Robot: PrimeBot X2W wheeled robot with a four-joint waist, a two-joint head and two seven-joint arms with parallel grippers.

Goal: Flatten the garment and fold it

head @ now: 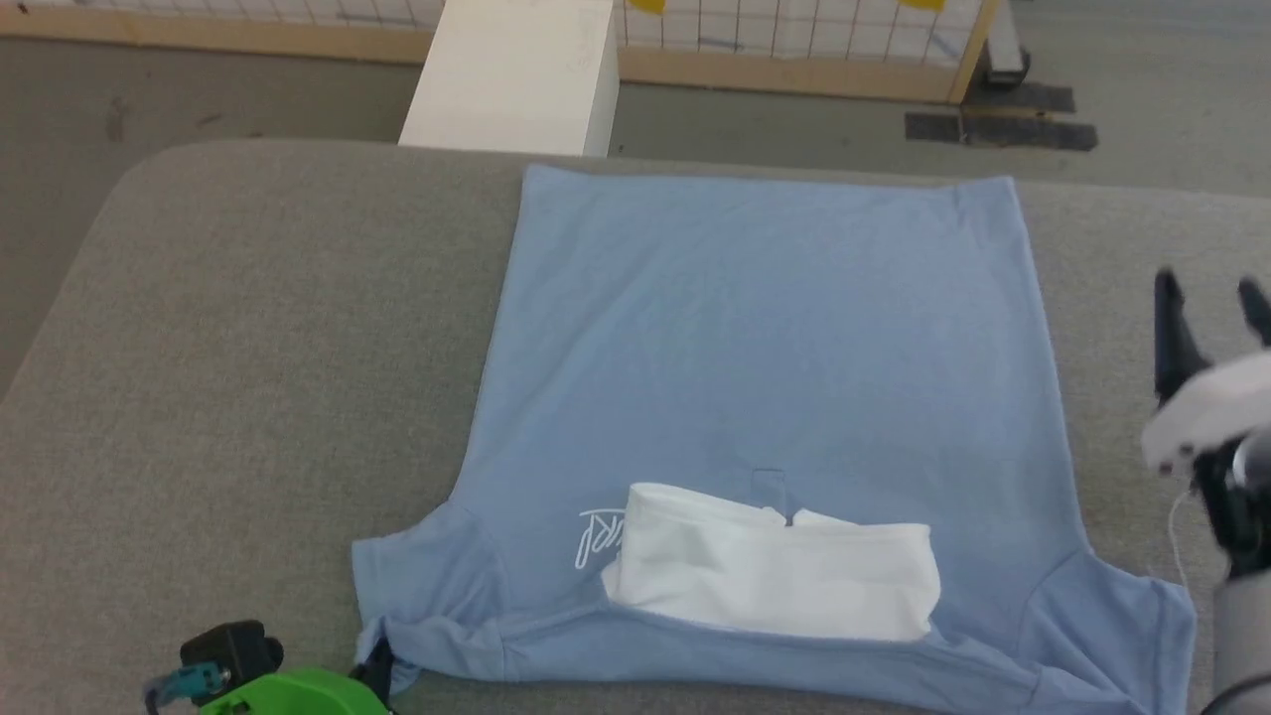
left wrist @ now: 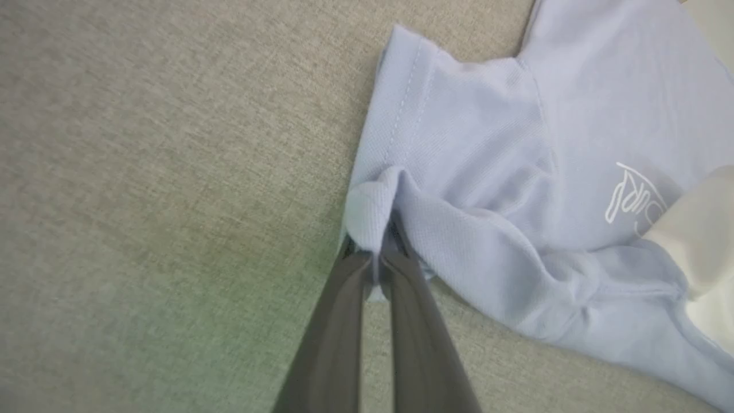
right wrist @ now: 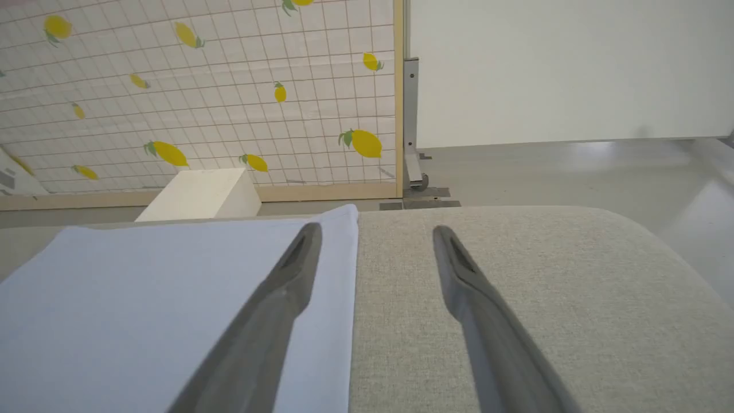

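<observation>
While the garment (head: pixel 765 377) is lying spread flat on the grey padded surface (head: pixel 248 348), its hem is facing away from the robot and its collar side is lying nearest the robot. A white panel (head: pixel 775 576) is showing at the garment's collar, with white script lettering (head: pixel 601 536) just beside the panel toward the garment's left sleeve (head: pixel 417 596).

Left gripper (head: pixel 380 660): sitting at the near outer corner of that left sleeve. In the left wrist view the left gripper (left wrist: pixel 375 258) is pressing its two fingers together on a small bunched fold of the sleeve's (left wrist: pixel 447 115) edge; the garment (left wrist: pixel 487 172) is fanning out from the fingertips, and the lettering (left wrist: pixel 633 195) and the panel (left wrist: pixel 705 241) are lying further in from the pinch. The grey surface (left wrist: pixel 143 172) is lying bare on the sleeve's outer side.

Right gripper (head: pixel 1209 298): moving fast beside the garment's right side edge, fingers spread wide, nothing between them. In the right wrist view the right gripper (right wrist: pixel 375 232) is straddling that edge, one finger showing over the garment (right wrist: pixel 143 298) and the other over the grey surface (right wrist: pixel 516 258). The fingers are not touching the cloth.

Beyond the garment's hem a white block (head: pixel 516 70) is standing on the floor, before a lemon-print screen (right wrist: pixel 172 86).
</observation>
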